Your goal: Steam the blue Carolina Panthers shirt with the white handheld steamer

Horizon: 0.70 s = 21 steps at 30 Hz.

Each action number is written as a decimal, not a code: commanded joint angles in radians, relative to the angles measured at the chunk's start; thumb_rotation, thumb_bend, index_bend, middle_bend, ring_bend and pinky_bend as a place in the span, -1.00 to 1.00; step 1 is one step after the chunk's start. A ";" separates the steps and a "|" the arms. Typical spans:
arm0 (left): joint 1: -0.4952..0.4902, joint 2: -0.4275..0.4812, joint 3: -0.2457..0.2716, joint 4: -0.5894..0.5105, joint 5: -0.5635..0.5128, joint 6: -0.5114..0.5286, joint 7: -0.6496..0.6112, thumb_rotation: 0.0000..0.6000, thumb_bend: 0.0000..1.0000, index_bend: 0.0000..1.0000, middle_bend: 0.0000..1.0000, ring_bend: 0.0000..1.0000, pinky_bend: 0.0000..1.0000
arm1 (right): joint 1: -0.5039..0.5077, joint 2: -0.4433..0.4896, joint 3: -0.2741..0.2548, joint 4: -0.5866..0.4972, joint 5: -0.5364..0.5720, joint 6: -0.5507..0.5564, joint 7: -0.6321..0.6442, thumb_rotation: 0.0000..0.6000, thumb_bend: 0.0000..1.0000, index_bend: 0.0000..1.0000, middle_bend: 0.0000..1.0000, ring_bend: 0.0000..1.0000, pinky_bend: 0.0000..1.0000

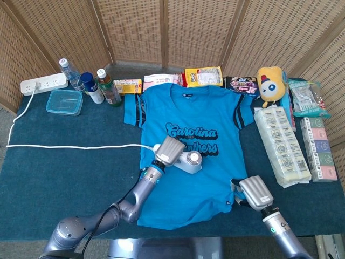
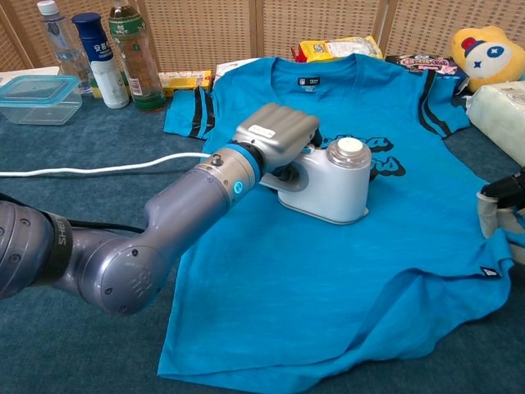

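While its white cord [image 1: 70, 146] trails off toward the table's left edge, the white handheld steamer [image 2: 332, 182] rests base-down on the middle of the blue Carolina Panthers shirt [image 1: 188, 178], just below the lettering, gripped at its handle by the left hand [image 2: 277, 139]. The steamer's long axis runs from the hand toward the shirt's right side, round knob end leading. At the right hem, the right hand [image 1: 254, 192] holds a bunched bit of fabric.
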 commanded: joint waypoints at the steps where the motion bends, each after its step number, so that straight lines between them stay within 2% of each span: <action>1: 0.010 0.009 0.032 -0.052 0.028 0.000 -0.007 1.00 -0.16 0.20 0.44 0.35 0.54 | 0.000 0.000 0.000 0.000 0.000 0.000 0.000 1.00 0.02 0.44 0.39 0.58 0.82; 8: 0.045 0.057 0.094 -0.186 0.071 0.010 0.008 1.00 -0.16 0.20 0.44 0.35 0.54 | 0.001 -0.005 -0.001 -0.001 -0.004 -0.002 -0.003 1.00 0.02 0.44 0.39 0.58 0.82; 16: 0.112 0.165 0.180 -0.355 0.113 0.026 0.035 1.00 -0.16 0.20 0.44 0.35 0.54 | 0.002 -0.010 -0.003 -0.006 -0.008 -0.004 -0.013 1.00 0.02 0.44 0.39 0.58 0.82; 21: 0.150 0.239 0.211 -0.428 0.130 0.048 0.046 1.00 -0.16 0.20 0.44 0.35 0.54 | 0.004 -0.017 -0.004 -0.011 -0.011 -0.009 -0.023 1.00 0.02 0.44 0.39 0.58 0.82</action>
